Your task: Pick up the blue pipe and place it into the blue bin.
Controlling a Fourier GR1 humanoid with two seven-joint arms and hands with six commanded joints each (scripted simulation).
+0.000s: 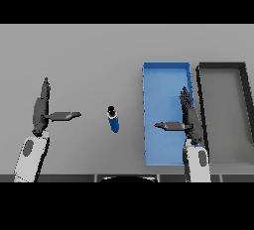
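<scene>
A short blue pipe (114,121) with a black tip lies on the grey table, left of the blue bin (154,87). My right hand (190,117) hovers over the bin's right half, fingers straight and thumb pointing left, holding nothing. The pipe is well to its left, outside the bin. My left hand (40,109) is at the left of the table, open, thumb pointing right toward the pipe, with a clear gap between them.
A dark grey bin (247,100) stands directly right of the blue bin, their walls nearly touching. The grey table (89,55) stretches behind and left of the pipe.
</scene>
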